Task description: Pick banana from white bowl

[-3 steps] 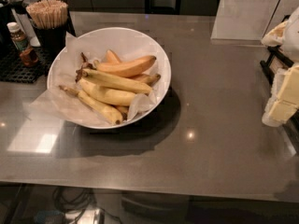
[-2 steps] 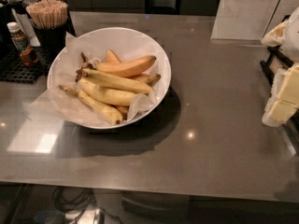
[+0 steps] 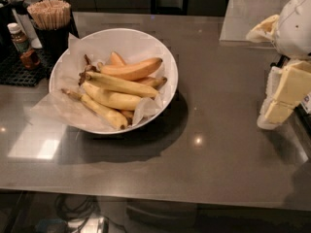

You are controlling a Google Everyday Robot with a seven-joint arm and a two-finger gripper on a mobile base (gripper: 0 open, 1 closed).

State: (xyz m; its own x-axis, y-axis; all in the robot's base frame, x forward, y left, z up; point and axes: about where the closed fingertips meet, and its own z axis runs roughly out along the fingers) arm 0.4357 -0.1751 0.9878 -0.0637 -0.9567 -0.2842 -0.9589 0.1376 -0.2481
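The white bowl point(image 3: 160, 57) stands on the grey counter at left of centre, lined with crinkled white paper. Several bananas lie in it. The long, slim, olive-yellow banana point(image 3: 124, 85) with a dark stem lies across the middle, on top of a plumper yellow one. Orange-tinted curved bananas lie behind it. My gripper point(image 3: 284, 98), with pale yellow pads, hangs at the far right edge above the counter, well away from the bowl and holding nothing that I can see.
A black holder of wooden sticks point(image 3: 50, 18) and a small sauce bottle point(image 3: 22, 45) on a black mat stand behind the bowl at left. A translucent sheet point(image 3: 252, 13) stands at the back right. The counter's front edge runs along the bottom.
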